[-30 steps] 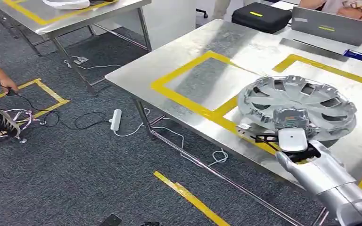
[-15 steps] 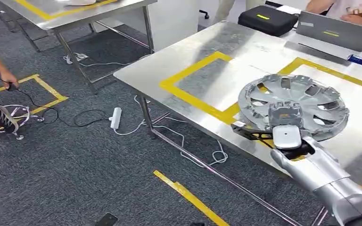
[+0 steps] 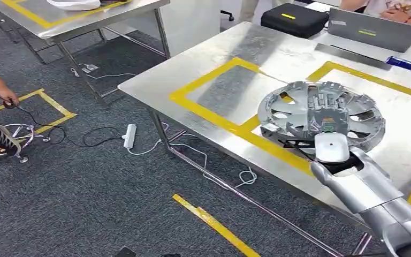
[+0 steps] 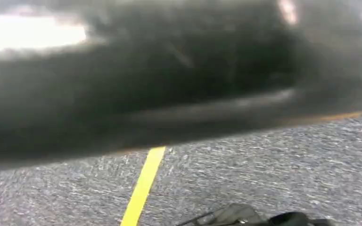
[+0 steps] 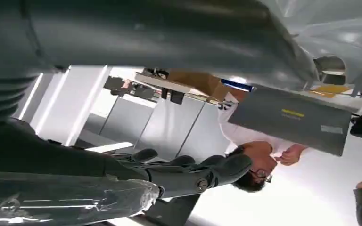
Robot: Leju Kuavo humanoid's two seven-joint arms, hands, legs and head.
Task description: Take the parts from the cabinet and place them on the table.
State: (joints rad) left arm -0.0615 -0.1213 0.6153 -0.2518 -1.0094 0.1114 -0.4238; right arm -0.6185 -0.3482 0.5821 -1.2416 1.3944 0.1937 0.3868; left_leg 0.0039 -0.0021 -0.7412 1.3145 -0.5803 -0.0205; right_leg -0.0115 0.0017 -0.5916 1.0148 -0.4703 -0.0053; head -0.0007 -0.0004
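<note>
Right hand grips the hubcap by its near rim, fingers over the top, thumb low at the edge. Hubcap is over the worktop, tilted, straddling the yellow tape; whether it rests there I cannot tell. Rim grip likely keeps the wide part level for set-down; left hand's state cannot be told.

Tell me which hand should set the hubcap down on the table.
Right. The right hand already holds the hubcap over the steel table; the left wrist view looks down at carpet.
</note>
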